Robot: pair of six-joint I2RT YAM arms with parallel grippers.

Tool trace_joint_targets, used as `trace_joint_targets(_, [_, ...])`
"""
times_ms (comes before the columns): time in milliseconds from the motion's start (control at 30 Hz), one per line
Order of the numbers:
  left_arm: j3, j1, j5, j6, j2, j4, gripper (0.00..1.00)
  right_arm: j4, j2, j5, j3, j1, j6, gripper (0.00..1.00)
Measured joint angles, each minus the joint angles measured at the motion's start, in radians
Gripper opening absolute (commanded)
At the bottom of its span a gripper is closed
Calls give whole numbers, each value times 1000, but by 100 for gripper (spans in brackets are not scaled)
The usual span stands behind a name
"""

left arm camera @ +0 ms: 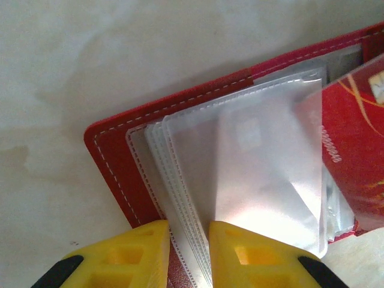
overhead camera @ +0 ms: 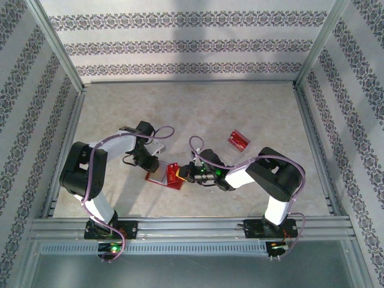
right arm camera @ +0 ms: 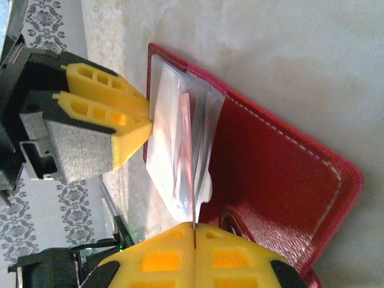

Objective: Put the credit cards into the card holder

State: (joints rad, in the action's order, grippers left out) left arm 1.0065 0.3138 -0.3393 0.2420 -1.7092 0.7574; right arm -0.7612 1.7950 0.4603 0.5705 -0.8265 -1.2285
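Note:
The red card holder lies open on the table between the two arms. Its stitched cover sits under a fan of clear sleeves. My left gripper is part open at the near edge of those sleeves, with several layers visible between its yellow fingers. In the right wrist view the left gripper is beside the sleeves. My right gripper is shut on a red credit card, which appears edge-on with its far end among the sleeves.
Another red credit card lies in a clear tray on the table behind and to the right of the right gripper. Patterned walls and metal rails enclose the table on three sides. The left gripper hangs over the card holder's left edge.

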Motion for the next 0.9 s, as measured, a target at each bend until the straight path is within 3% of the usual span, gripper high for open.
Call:
trace_joint_targets(600, [0,30,-48,-82,0,3,25,-26,19,-66,12,26,0,0])
trace_joint_targets(900, [0,47,-11,-89,1,2,25,-56,18,-83,-8,11,-26,0])
